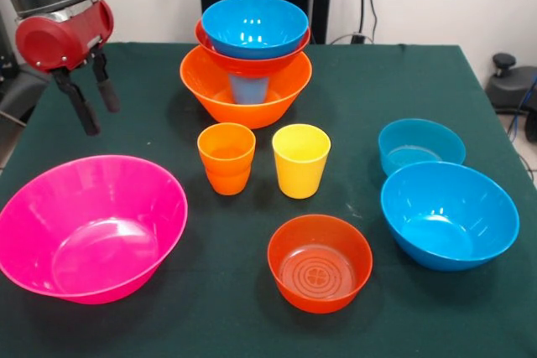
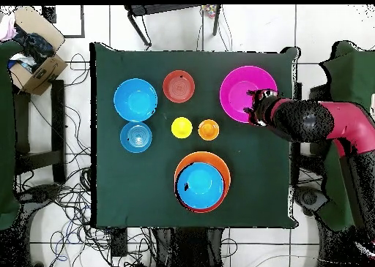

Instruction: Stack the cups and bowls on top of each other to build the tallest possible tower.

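A red and black robot gripper (image 1: 92, 98) hangs with its two fingers fully parted and empty, beside the big glossy pink plastic bowl (image 1: 88, 228), likely the next pick. At the far side, the tower (image 1: 247, 60) stands on a big orange bowl, which shelters an upright blue cup propping a red-orange bowl and a blue bowl

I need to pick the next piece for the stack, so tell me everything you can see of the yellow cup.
The yellow cup is a small tapered tumbler of glossy plastic, upright, open end up and empty. It stands alone mid-table on the green cloth, just beside the orange cup without touching it.
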